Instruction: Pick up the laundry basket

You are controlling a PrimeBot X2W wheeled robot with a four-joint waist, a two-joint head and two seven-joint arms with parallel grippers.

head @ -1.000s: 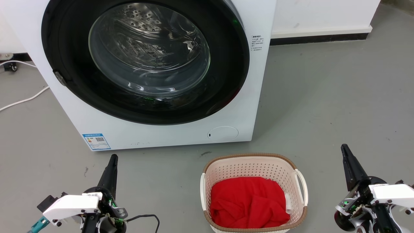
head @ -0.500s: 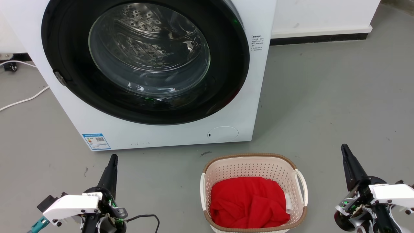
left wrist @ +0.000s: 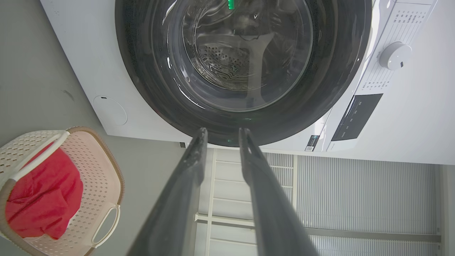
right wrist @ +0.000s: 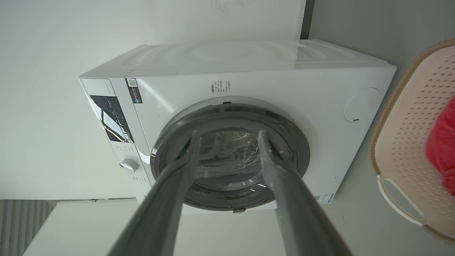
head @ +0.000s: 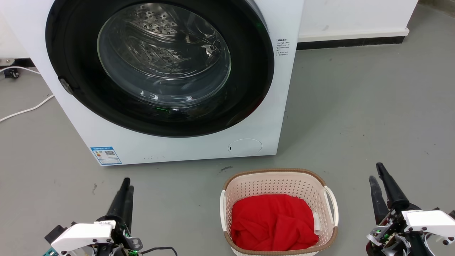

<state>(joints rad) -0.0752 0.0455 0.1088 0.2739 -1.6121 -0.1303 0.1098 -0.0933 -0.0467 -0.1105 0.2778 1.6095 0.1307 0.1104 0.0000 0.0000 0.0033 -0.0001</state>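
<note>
The laundry basket [head: 273, 171] stands on the grey floor in front of the washer's right corner, cream and perforated with a brown rim and a white loop handle on each side. A red cloth [head: 273, 222] lies inside it. My left gripper [head: 128, 185] hovers well to the basket's left, open by a narrow gap and holding nothing. My right gripper [head: 375, 171] is off the basket's right side, open wider and also holding nothing. In the left wrist view my left gripper [left wrist: 223, 131] points at the washer door, with the basket [left wrist: 96, 160] at lower left. The right wrist view has my right gripper [right wrist: 229, 134] and the basket [right wrist: 408, 135] at the right edge.
A white front-loading washer [head: 170, 149] with a shut round glass door [head: 163, 53] stands just behind the basket. A white cable [head: 25, 110] trails on the floor at far left. Open grey floor [head: 373, 106] stretches right of the washer to the wall's dark baseboard [head: 350, 42].
Both grippers have opened: each showed as one dark spike before and now shows two separate fingers. Both arms have dropped slightly lower in the head view. The basket has not moved.
</note>
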